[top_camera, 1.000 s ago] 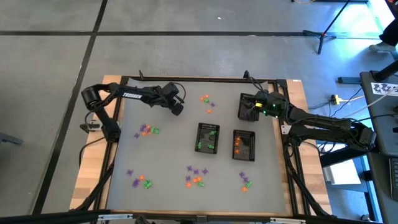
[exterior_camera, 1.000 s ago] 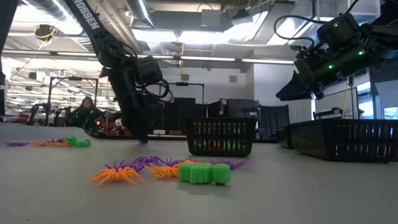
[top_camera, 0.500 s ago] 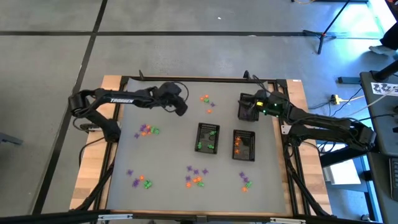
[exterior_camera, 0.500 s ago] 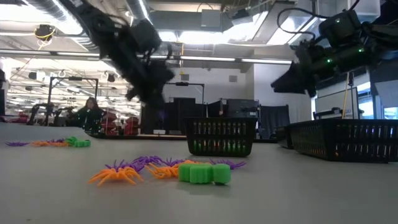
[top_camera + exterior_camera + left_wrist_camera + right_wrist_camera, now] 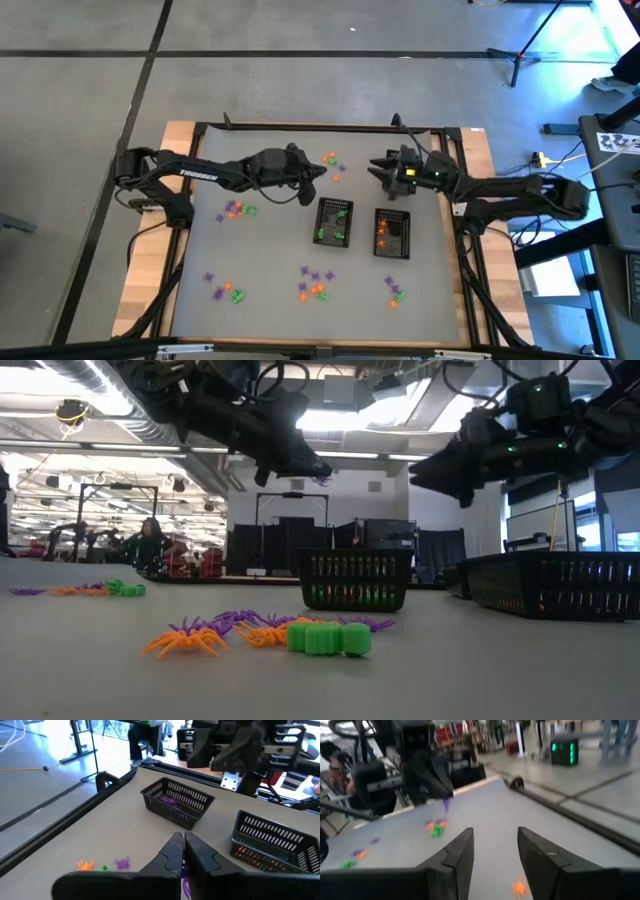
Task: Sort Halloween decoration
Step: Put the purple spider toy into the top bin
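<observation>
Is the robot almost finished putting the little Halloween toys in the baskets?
Not yet. Some are sorted: green toys in one basket, orange in another, purple in the third. The left gripper is shut on a purple toy, raised above the table. The right gripper hovers open. Five loose clusters remain, like the front pile.

The only lettering to be seen is a white brand word along the left arm (image 5: pixel 200 176) in the high view, probably "TROSSEN", too small to read for sure. Nothing else carries readable text.
</observation>
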Robot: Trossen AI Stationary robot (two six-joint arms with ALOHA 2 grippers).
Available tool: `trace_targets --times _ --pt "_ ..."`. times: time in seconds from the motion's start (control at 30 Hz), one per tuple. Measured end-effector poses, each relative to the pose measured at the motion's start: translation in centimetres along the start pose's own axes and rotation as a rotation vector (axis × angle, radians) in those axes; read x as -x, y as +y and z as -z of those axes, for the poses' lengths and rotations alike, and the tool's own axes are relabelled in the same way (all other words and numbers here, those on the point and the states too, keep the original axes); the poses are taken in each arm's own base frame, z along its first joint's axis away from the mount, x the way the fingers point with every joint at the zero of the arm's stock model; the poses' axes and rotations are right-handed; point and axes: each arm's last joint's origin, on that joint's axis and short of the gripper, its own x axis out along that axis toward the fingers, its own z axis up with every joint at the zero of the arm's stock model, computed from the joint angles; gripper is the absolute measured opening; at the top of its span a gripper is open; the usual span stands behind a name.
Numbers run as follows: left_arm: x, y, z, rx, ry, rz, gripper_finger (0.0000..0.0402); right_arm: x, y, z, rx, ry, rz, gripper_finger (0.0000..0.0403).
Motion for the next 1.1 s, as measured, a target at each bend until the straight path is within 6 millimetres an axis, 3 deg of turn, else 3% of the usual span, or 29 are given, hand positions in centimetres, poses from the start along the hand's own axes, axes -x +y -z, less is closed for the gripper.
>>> trace_targets --times 0.13,0.43,0.67,0.97,1.1 --pt "0.0 0.1 0.0 0.000 -0.001 -0.012 0.0000 -1.7 1.1 0.1 0.013 -0.061 -0.047 0.0150" --pt "0.0 -0.2 -0.1 0.001 -0.016 -0.002 0.0000 -8.0 2.4 0.1 0.014 0.025 -0.164 0.0150" --pt "0.1 -0.8 0.0 -0.005 -0.010 0.015 0.0000 -12.0 2.4 0.1 0.024 0.094 -0.212 0.0150" --pt "0.2 -1.0 0.1 -0.008 -0.007 0.022 0.0000 -14.0 2.4 0.7 0.003 0.162 -0.279 0.0149" --pt "0.2 -1.0 0.1 -0.008 -0.006 0.022 0.0000 -14.0 2.3 0.9 0.009 0.188 -0.273 0.0122"
